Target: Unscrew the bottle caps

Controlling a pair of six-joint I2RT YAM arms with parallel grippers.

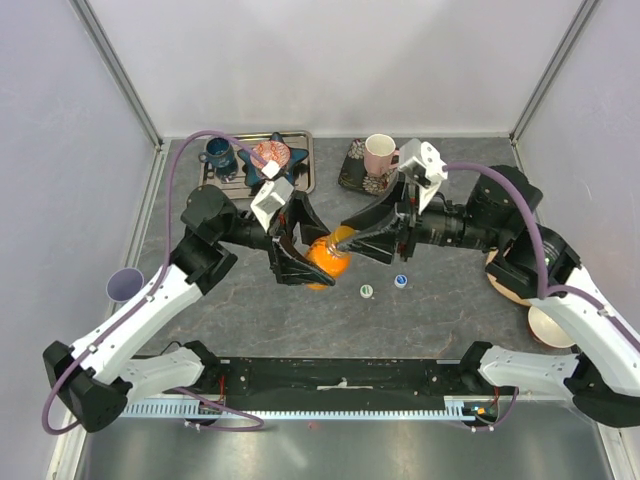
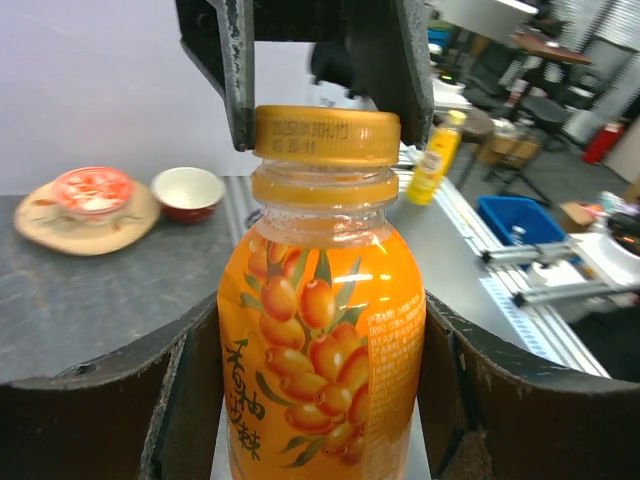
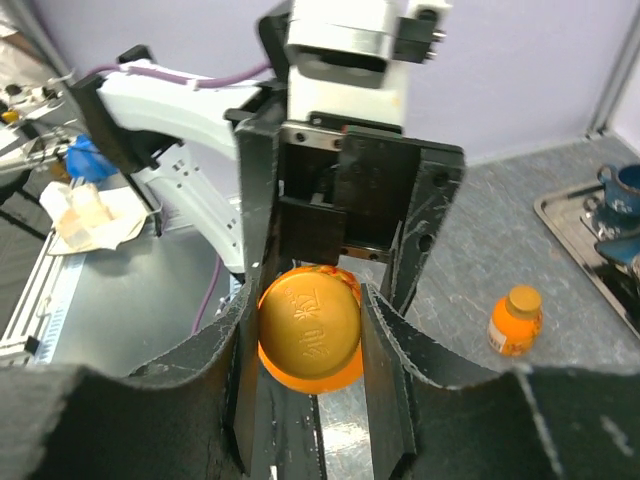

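Observation:
A short orange bottle [image 1: 330,264] is held over the table's middle. My left gripper [image 1: 312,262] is shut on its body [image 2: 320,350], one finger [image 2: 190,400] on each side. My right gripper [image 1: 348,238] is shut on its orange cap [image 2: 327,135], which sits on the neck. In the right wrist view the cap [image 3: 310,318] is pinched between the two fingers of the right gripper [image 3: 310,335]. A second orange bottle [image 3: 515,320] stands capped on the table. A white-and-green cap [image 1: 366,291] and a blue-and-white cap [image 1: 401,281] lie loose. The green-tinted and colourless bottles are out of view.
A metal tray [image 1: 305,160] at the back holds a blue mug [image 1: 218,156] and a star-shaped dish [image 1: 272,157]. A pink mug [image 1: 379,153] stands on a patterned plate [image 1: 352,172]. A purple cup [image 1: 125,283] is at the left edge. Bowls [image 1: 545,322] sit at the right.

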